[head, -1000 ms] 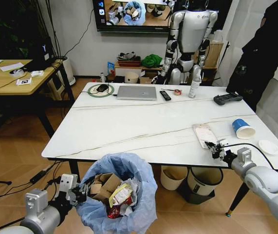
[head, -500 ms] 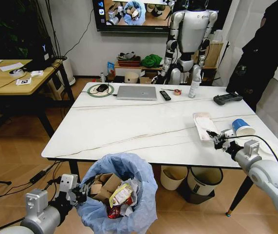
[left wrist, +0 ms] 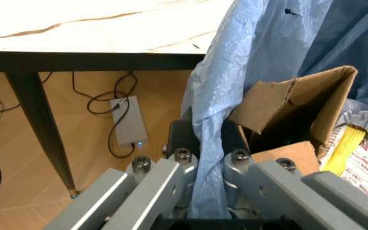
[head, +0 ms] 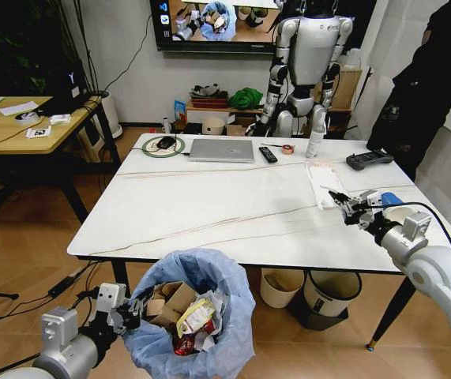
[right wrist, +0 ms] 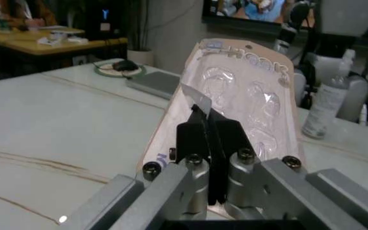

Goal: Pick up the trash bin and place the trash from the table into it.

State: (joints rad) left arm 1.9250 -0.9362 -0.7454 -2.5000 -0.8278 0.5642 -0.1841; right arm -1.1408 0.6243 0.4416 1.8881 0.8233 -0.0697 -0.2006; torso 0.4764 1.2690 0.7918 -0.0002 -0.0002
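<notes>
The trash bin [head: 197,312], lined with a crinkly light-blue bag, hangs low in front of the table's near edge. My left gripper [head: 130,308] is shut on its rim and bag [left wrist: 212,124]. Inside lie torn brown cardboard [left wrist: 299,103], a yellow wrapper [left wrist: 356,155] and a red can [head: 184,341]. Over the right side of the white marble table [head: 209,197], my right gripper [head: 343,207] is shut on the near edge of a clear packet [head: 324,175], which is held tilted upward [right wrist: 235,96]. A blue-white paper cup [head: 391,197] lies just behind that gripper.
A laptop [head: 222,150], remote [head: 268,154], bottle [head: 314,140], black controller [head: 369,160] and a green ring with a mouse [head: 163,144] line the far edge. Two buckets [head: 282,286] stand under the table. A wooden desk [head: 20,118] is at left.
My right gripper has lifted the clear packet off the table near the front edge and carried it up and farther in. The left gripper and the bin have stayed put.
</notes>
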